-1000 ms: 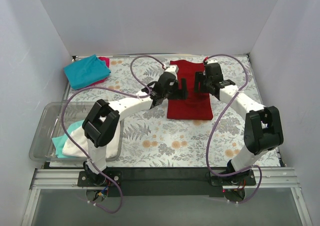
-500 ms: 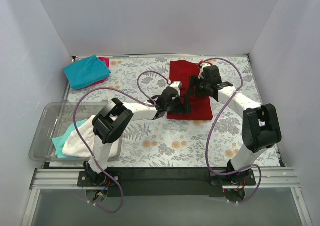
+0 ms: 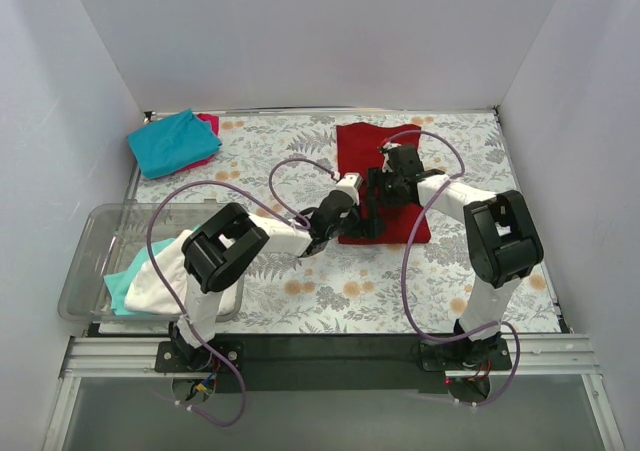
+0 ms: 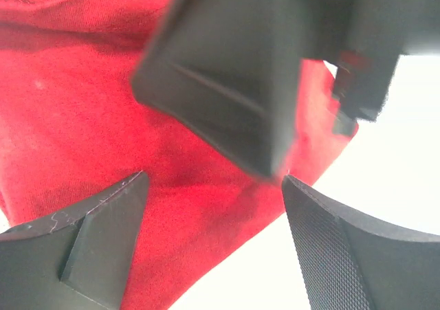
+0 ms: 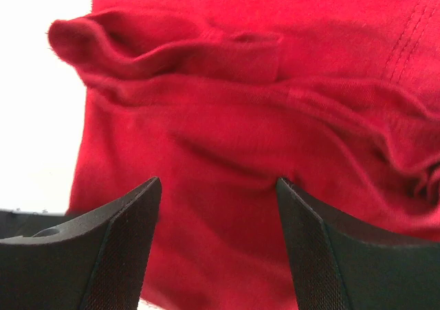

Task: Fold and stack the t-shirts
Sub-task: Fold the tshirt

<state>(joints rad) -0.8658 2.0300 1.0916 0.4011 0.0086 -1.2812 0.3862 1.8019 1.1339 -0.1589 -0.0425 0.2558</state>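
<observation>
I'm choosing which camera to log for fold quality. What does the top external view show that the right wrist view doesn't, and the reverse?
Only the top external view shows the teal t-shirt with a magenta-pink t-shirt under it at the far left corner, and the clear plastic bin holding a white t-shirt. Only the right wrist view shows the creases and a rolled edge in the cloth, close up, ahead of the open right tool. Both show the dark red t-shirt.

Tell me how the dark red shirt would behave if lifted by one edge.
Probably floppy: the dark red t-shirt shows soft ridges and a rolled edge, so it would likely drape. Likely light, lying thin on the table. Pushed, it may bunch.
</observation>
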